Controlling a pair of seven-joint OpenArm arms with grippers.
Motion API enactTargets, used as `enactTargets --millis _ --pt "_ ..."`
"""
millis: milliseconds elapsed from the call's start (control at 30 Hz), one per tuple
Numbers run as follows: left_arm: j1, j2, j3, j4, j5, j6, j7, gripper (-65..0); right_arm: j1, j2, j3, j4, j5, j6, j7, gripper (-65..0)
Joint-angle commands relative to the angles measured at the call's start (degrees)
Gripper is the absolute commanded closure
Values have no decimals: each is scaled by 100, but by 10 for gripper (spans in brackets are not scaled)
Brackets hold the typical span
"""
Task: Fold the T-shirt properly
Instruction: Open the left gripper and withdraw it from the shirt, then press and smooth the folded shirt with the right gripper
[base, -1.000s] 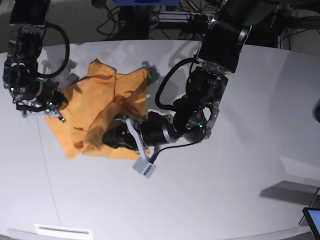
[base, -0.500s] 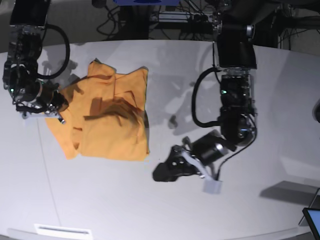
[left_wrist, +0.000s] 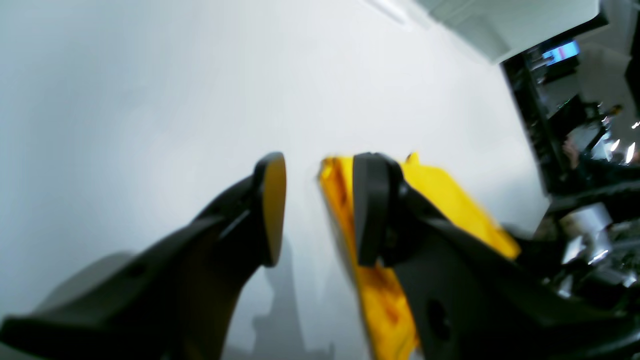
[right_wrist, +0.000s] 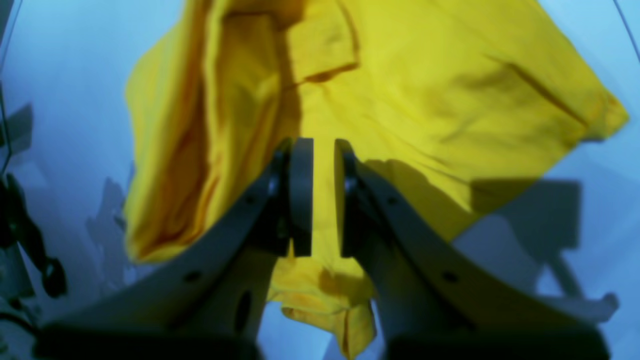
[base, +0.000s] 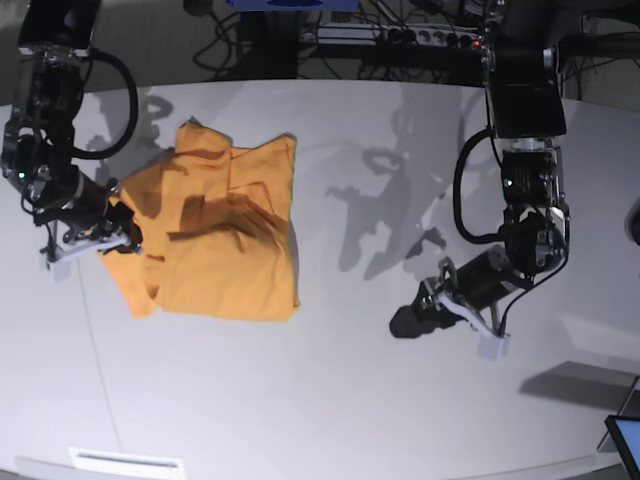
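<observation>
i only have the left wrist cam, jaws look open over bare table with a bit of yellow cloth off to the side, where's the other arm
Observer: The right gripper is at the T-shirt edge nearest it, on the far side of the table from your left gripper.
Operator: is it holding the shirt
Observer: Its fingers are nearly closed with yellow cloth showing in the narrow gap; a firm pinch can't be confirmed.
Operator: shirt flat or bunched
Observer: Roughly folded, with wrinkles and overlapping layers.
</observation>
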Motion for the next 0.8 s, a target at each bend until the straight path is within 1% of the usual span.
enactTargets --millis 0,133,167,200,267,300,400,533,667,767 --pt "-132 -129 -18 108 -143 -60 -97 -220 161 76 9 201 70 131 106 -70" --pt "17 -226 -27 116 -143 -69 -97 -220 302 94 9 263 61 192 115 -70" --pt "52 -252 -27 116 -143 -69 -97 -220 310 94 9 263 61 263 115 -70" --pt "79 -252 -27 116 -143 -69 -97 -220 346 94 9 272 61 447 115 -70" --pt "140 -252 -27 116 -143 -69 -97 -220 372 76 9 289 70 957 115 -67" --pt "140 -252 -18 116 -143 -69 -97 -220 381 58 9 351 70 1089 115 -57" --pt "140 -252 -18 116 -73 -69 -97 -218 390 50 -35 430 96 1098 97 -41" --pt "140 -217 -18 178 446 -69 -97 -218 451 67 -474 448 87 1098 106 -39" --pt "131 -120 272 415 982 -78 -97 -218 504 67 -1090 535 79 1098 115 -38" --pt "105 -85 448 459 1176 -78 -97 -218 653 67 -1644 606 87 1098 115 -38"
